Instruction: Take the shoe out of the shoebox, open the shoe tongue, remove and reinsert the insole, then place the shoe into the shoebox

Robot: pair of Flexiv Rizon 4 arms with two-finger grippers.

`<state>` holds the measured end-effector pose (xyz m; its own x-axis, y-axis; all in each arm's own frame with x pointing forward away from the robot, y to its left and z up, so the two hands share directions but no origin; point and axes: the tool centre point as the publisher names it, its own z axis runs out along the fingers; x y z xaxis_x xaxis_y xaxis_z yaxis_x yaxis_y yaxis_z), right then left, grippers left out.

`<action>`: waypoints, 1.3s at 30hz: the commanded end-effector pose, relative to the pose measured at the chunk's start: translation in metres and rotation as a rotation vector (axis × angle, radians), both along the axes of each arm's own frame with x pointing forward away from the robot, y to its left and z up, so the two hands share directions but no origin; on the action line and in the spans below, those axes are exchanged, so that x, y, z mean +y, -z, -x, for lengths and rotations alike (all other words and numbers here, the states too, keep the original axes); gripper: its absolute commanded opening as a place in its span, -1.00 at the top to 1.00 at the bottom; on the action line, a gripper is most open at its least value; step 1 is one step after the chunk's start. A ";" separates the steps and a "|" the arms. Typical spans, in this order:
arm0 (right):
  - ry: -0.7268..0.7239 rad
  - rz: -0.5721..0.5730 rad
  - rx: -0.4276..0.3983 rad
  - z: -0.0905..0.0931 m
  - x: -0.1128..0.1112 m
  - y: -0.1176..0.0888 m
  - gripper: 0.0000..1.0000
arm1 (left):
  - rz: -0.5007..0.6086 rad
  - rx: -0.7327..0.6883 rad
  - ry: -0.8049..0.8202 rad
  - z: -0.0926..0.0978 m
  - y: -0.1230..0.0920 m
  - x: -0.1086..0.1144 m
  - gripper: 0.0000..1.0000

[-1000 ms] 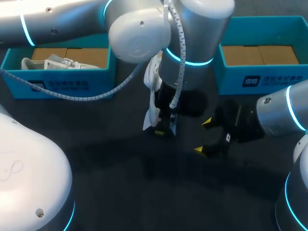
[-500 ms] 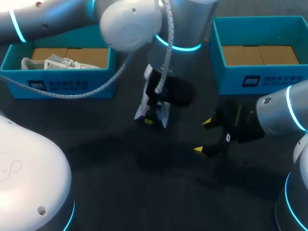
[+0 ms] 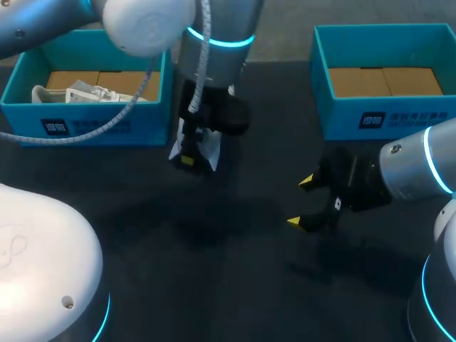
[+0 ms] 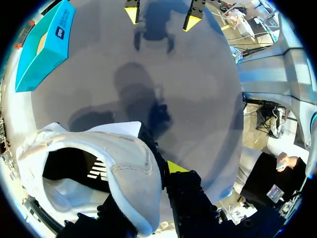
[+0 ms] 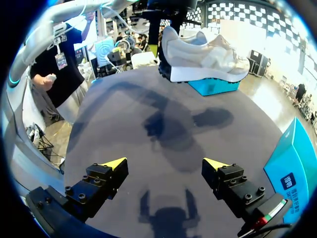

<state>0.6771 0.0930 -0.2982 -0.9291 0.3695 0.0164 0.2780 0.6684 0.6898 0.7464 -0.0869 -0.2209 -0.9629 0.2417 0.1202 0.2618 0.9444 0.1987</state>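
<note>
While the head view mostly hides it under our left arm (image 3: 214, 28), the right wrist view gives us the whole picture, so we're going off that. Biggest first: the dark table (image 3: 235, 285) has two blue shoeboxes at its far edge. The left shoebox (image 3: 85, 128) has a second white shoe (image 3: 71, 92) lying in it. The right shoebox (image 3: 385, 121) shows only its cardboard bottom.

Our shoe (image 5: 203, 57) is white, out of the box, and held up off the table just beside the near right corner of the left shoebox. The left gripper (image 3: 189, 158) is clamped on its heel end. The left wrist view looks right down into the shoe's dark opening (image 4: 129, 163), with one yellow tip against the outside of the heel; the other tip is hidden.

Side-on from the right wrist, the shoe's long axis runs about level, sole down, with the toe out toward the table's far edge.

The right gripper (image 3: 303, 203) hovers low over the table well apart from the shoe, fingers spread wide with nothing in them.
</note>
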 end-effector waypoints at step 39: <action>0.002 0.002 -0.001 0.001 0.001 0.000 -1.00 | 0.061 -0.009 -0.014 -0.016 -0.022 0.042 1.00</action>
